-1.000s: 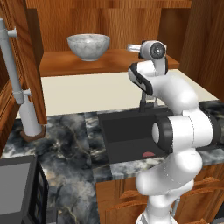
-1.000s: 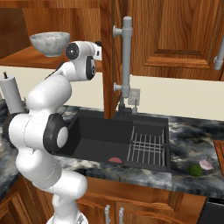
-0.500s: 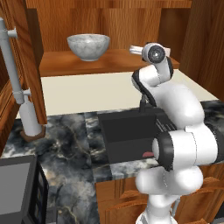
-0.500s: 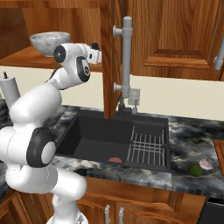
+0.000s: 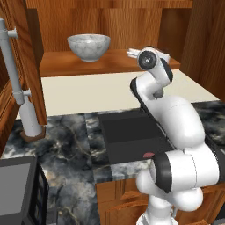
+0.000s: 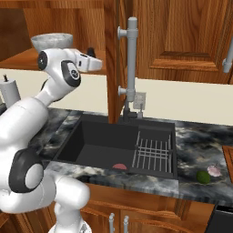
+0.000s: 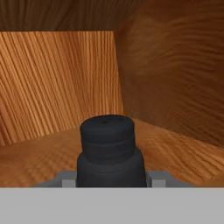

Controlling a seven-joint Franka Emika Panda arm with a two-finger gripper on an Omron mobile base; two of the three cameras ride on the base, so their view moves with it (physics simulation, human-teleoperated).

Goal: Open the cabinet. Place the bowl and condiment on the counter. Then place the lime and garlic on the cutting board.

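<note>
Jaws grip the condiment [image 7: 111, 151] on both sides inside the open cabinet [image 5: 132, 26], up off its shelf well right of the bowl [image 5: 88, 46].

1. Arm [image 5: 176, 127]: glossy white rounded shells, bulging thick at the lower links
2. Joints: black bands and dark round caps
3. Wrist cap: grey disc centre

Everything around me is evenly, softly lit, with no glare. My small black bottle [image 7: 110, 153] looms close and slightly soft-edged, the wood grain behind it smeared. The black sink basin [image 6: 113, 145] is just as evenly lit.
</note>
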